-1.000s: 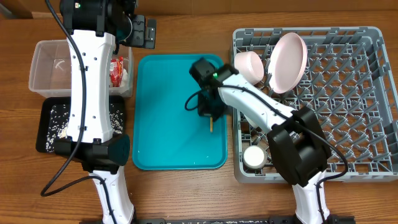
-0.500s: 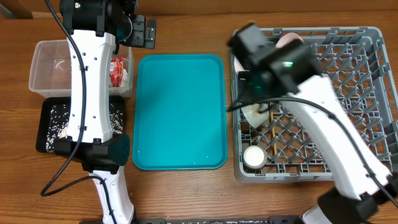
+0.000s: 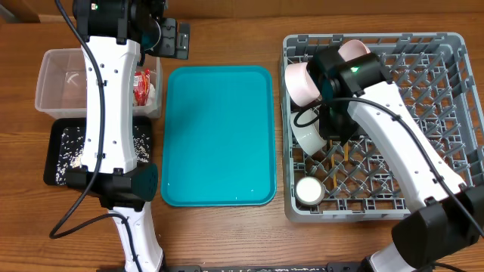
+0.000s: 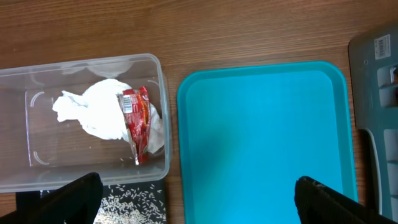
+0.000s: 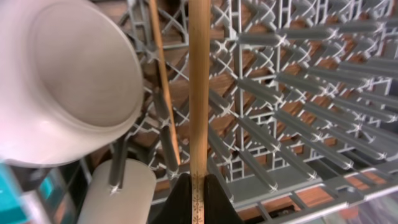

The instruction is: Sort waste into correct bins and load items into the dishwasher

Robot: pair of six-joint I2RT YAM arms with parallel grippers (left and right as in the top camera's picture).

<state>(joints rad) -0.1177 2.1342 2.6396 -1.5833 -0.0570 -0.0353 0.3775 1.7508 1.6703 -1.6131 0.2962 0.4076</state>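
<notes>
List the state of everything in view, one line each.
left gripper: open, empty
right gripper: shut on chopstick
chopstick: held at one end, over dish rack
second chopstick: loose among rack pegs
pink bowl: tilted in rack
white bowl: tilted in rack
cup: sitting in rack
plate: on edge in rack, partly hidden
teal tray: bare
clear tub: holds napkin, wrapper
black tray: holds rice
</notes>
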